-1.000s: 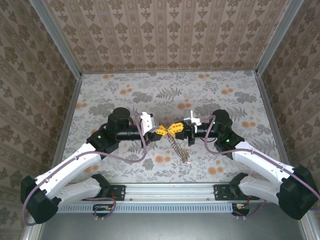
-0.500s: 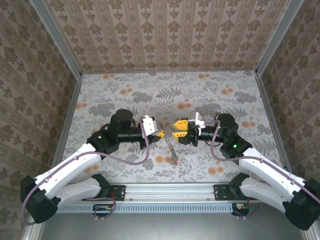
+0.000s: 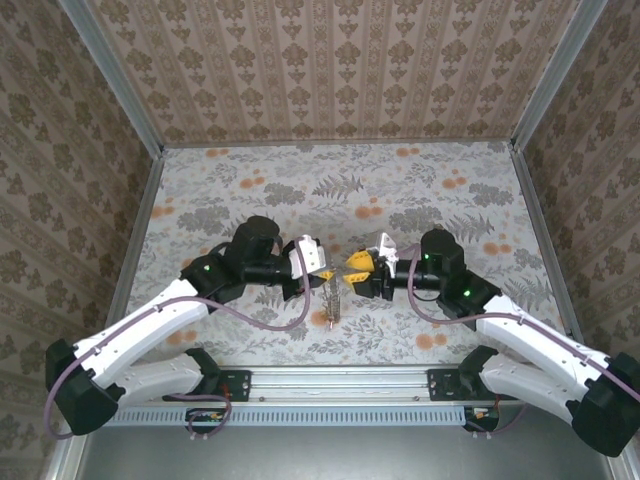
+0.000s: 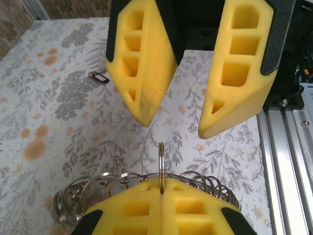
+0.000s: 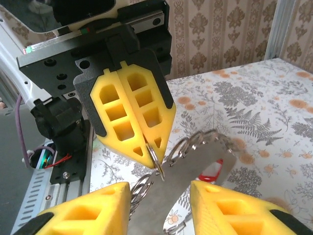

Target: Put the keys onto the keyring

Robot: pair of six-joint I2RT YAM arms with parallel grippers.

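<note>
left jaws: the left gripper is clamped shut on the keyring. It's pinching one thin ring that pokes out past the fingertips, seen edge-on.
right jaws: the right gripper is open with nothing in it. It sits nose to nose with the left one, near but not touching.
what matters: the pinched ring points pretty much into the gap between the right fingers, so the right arm is the free one for the next bit.
rest of it: the chain of rings, a flat metal strip and a red tag droop below the left tips.
keys: there's a small dark piece lying well apart on the table. Might be a key, too tiny to call.
room: loads of open table beyond the grippers, with the rail on the near side.
</note>
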